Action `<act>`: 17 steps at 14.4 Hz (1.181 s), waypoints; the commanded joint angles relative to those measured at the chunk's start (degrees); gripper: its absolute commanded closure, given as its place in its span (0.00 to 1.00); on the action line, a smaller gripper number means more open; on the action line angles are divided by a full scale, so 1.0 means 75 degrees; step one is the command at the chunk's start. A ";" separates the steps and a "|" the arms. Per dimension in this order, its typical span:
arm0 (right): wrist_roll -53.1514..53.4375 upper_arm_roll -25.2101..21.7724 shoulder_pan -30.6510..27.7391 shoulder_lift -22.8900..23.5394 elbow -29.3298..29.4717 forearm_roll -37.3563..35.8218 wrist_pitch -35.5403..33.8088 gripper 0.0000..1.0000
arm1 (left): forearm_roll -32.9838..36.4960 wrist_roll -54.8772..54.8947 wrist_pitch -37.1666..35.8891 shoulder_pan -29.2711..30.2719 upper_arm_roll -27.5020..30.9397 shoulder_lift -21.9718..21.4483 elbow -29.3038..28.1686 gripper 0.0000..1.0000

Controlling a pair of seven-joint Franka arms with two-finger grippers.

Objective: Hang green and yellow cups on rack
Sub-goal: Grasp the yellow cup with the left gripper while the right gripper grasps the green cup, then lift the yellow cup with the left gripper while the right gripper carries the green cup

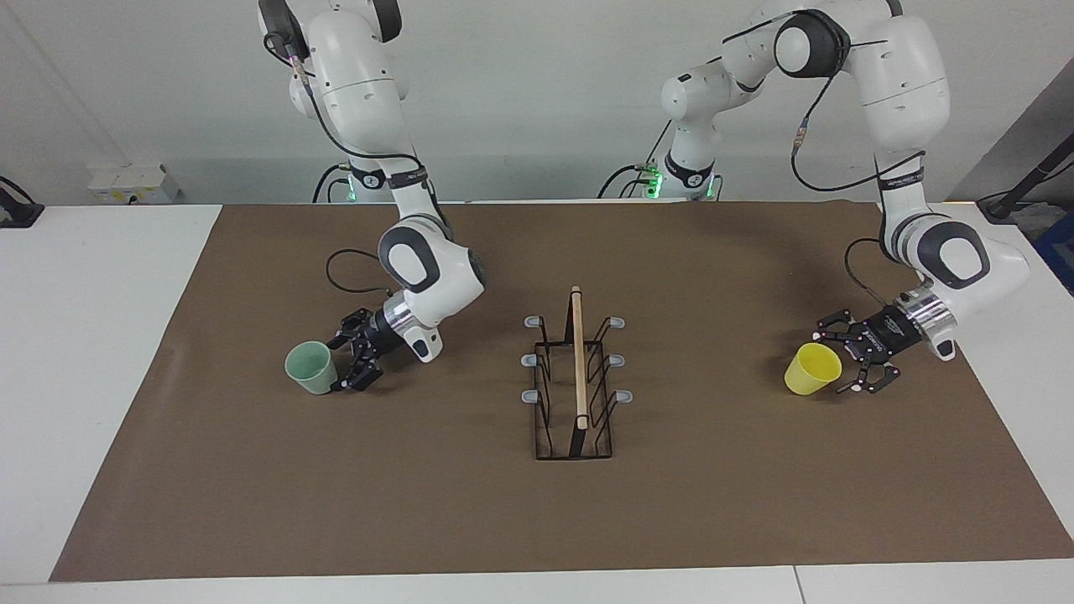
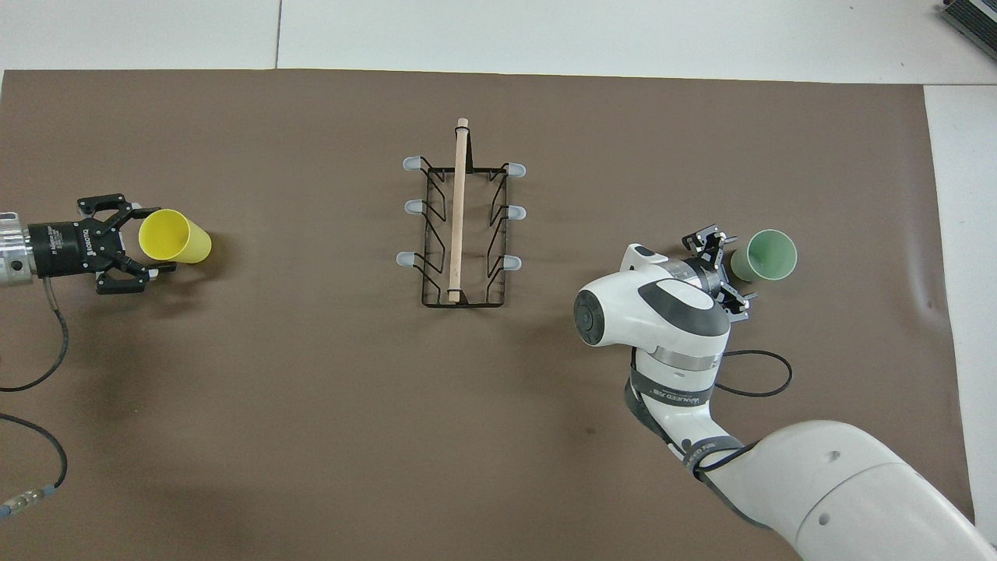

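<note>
One white worktop [image 1: 101, 352] carries one brown mat [image 1: 537, 503] that covers nearly all of it, and two white arms reach down onto that mat, one at each end. In the middle of the mat stands one rack [image 1: 574, 394], a narrow black wire frame with a single pale wooden rod along its top and six grey-tipped prongs, three on each side; nothing hangs on any of them. There are two cups, both standing upright on the mat and well apart from the rack. The green cup [image 1: 311, 367] lies toward the right arm's end of the worktop, and the yellow cup [image 1: 812, 369] lies toward the left arm's end. Each arm has one tool. The right tool [image 1: 351, 366] sits low, just beside the green cup, its fingers spread and released, one of them close against the cup's side. The left tool [image 1: 846, 366] is low at the yellow cup, also released, with its fingers standing wide on either side of the cup without clamping it. In the overhead view the yellow cup [image 2: 174, 237] has its open mouth turned up, and the green cup [image 2: 766, 255] has its mouth turned up too.
</note>
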 commanded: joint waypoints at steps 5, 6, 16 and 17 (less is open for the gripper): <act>0.0330 0.0049 -0.0625 -0.0187 -0.0453 -0.1272 0.0681 0.00 | -0.0548 0.0124 0.1022 -0.0514 0.0054 -0.0284 -0.0653 0.02; 0.0459 0.0049 -0.0766 -0.0187 -0.0511 -0.1529 0.0797 0.00 | -0.0560 0.0124 0.0988 -0.0479 0.0054 -0.0284 -0.0641 0.13; 0.0566 0.0049 -0.1002 -0.0187 -0.0582 -0.1836 0.0963 1.00 | 0.0071 0.0147 0.0799 -0.0866 0.0065 -0.1196 -0.0289 1.00; 0.0531 0.0049 -0.0932 -0.0187 -0.0547 -0.1824 0.0893 1.00 | 0.0328 0.0182 0.0858 -0.1028 0.0065 -0.1383 -0.0278 1.00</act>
